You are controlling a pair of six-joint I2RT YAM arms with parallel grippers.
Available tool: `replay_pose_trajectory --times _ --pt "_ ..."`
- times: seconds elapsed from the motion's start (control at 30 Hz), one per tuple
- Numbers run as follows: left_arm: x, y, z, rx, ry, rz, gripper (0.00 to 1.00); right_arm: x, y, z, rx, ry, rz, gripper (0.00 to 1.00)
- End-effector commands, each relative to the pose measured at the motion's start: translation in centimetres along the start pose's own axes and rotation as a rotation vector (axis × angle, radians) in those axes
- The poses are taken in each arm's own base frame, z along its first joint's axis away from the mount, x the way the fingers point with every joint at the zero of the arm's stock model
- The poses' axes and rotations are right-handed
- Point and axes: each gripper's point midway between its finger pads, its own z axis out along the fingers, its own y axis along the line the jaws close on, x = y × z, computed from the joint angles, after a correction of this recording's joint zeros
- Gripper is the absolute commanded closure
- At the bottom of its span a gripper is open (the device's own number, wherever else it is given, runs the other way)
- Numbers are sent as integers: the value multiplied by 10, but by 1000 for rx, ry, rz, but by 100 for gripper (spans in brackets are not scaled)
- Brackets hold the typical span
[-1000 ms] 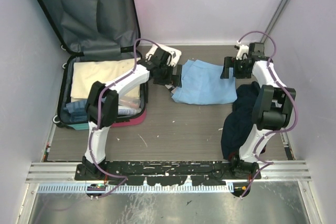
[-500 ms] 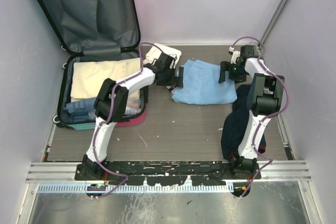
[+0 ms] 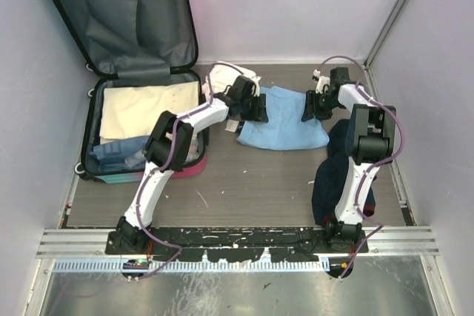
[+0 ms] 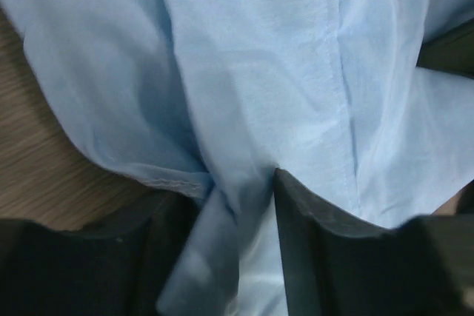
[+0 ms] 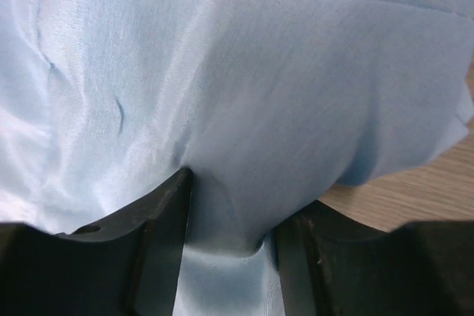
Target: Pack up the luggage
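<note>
Luggage point(image 3: 118, 20): upper left of the overhead view, standing open on the tabletop point(image 3: 244, 183). The dark-lined lid leans back against the wall. The base is already part full, with a folded cream cloth point(image 3: 148, 109) on top and something blue at its near end.

Light blue garment point(image 3: 285, 127): just right of the luggage, centre of frame, lying flat on the tabletop.

Left hand point(image 3: 255, 106): at the garment's left edge. On my left wrist view the two dark fingers pinch a gathered fold of the blue fabric point(image 4: 296, 72), so I read it as closed on cloth.

Right hand point(image 3: 311, 105): at the garment's upper right edge. Same picture on the right wrist view: a fold of fabric point(image 5: 259, 72) bunched between the fingers, so it is gripping.

Other items: a dark navy cloth heap point(image 3: 337, 175) sits at lower right by the right arm, and a pale cloth point(image 3: 222, 75) lies behind the left hand.

Step in hand, my judgement: a two-handed grasp on the blue garment, either to fold it or to carry it over.

Next move calls for both hands to lift together and keep the cloth taut between them. They then travel left over the luggage rim. The risk is a thin pinch slipping, or a trailing edge catching on the shell wall.
</note>
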Motion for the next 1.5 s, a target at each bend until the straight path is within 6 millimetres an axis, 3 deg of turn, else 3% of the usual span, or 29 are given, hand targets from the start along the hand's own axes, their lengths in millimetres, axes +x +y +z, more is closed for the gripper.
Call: replay_pose_trajectory --times 0.0,0.1,0.13,0.23,0.4,0.57,0.7,0.9,1.03,1.13,1.23,1.37,1.47 --pt "25 -22 11 90 85 43 63 23 29 -4 -105 57 60 55" --pt "-1 -37 -3 104 36 139 94 17 37 -21 -117 16 38 73" --pt "-11 -42 -10 99 14 174 99 13 39 -28 -116 -4 27 80" --pt "-47 -60 -39 91 -64 275 100 -3 49 -55 -117 -82 -8 99" --pt "-94 -85 -97 73 -162 418 100 -27 70 -107 -126 -211 -51 99" --pt "-122 -101 -155 105 -234 469 100 -47 100 -155 -174 -335 -75 99" --pt "-144 -96 -205 123 -280 478 100 -69 131 -189 -208 -441 -113 99" --pt "-154 -49 -282 96 -294 479 100 -99 213 -214 -314 -560 -238 99" --pt "-146 3 -327 36 -284 450 100 -117 277 -217 -393 -615 -317 99" --pt "-141 43 -363 -9 -301 376 100 -124 332 -205 -454 -617 -374 99" --pt "-118 86 -389 -74 -280 289 100 -125 383 -184 -512 -599 -421 99" --pt "-91 139 -422 -188 -289 232 100 -110 448 -154 -597 -561 -464 99" --pt "-66 173 -436 -245 -261 199 100 -92 484 -123 -639 -515 -493 99"
